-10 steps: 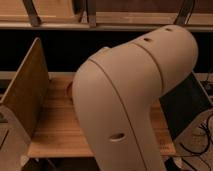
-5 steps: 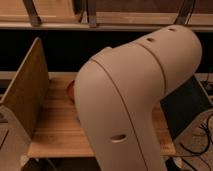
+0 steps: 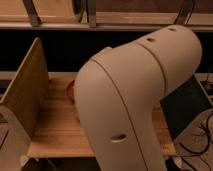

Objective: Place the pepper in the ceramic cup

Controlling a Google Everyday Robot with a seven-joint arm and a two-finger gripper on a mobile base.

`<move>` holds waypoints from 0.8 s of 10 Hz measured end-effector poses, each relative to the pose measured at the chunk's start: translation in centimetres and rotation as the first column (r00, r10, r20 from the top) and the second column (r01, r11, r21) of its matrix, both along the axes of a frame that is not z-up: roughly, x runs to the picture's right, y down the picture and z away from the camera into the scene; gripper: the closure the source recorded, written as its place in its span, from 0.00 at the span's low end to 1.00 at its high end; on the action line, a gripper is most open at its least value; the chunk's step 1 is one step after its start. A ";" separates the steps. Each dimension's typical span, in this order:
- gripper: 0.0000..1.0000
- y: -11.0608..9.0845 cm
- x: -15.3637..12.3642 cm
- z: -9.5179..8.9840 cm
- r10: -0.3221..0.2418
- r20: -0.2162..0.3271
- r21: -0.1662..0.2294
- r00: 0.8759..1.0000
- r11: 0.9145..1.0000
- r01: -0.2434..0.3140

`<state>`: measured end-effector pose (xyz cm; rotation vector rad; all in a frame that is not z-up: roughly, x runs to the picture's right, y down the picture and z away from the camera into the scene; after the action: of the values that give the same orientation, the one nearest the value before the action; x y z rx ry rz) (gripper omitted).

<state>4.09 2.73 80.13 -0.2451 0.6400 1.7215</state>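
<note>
On the left stands a wooden board (image 3: 22, 95) at the table (image 3: 55, 135) edge. A bit of something round and reddish (image 3: 70, 90) peeks out beside the big arm (image 3: 135, 95). The arm bends like an elbow and hides almost everything. The pepper, the cup and the gripper are out of sight, so it may reach blind and bump things.

The robot's beige arm (image 3: 135, 100) fills most of the camera view, bent at a broad elbow over a wooden table (image 3: 57, 132). The gripper is out of sight. A wooden side panel (image 3: 25, 92) stands at the table's left edge, and a sliver of a reddish round item (image 3: 70, 90) shows beside the arm.
</note>
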 end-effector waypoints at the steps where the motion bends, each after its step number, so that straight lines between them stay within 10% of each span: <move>1: 0.23 0.0 0.0 0.0 0.000 0.000 0.000 1.000 1.000 0.000; 8: 0.20 0.0 0.0 0.0 0.000 -0.001 0.000 1.000 1.000 0.000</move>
<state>4.14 2.74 80.13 -0.2447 0.6406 1.7216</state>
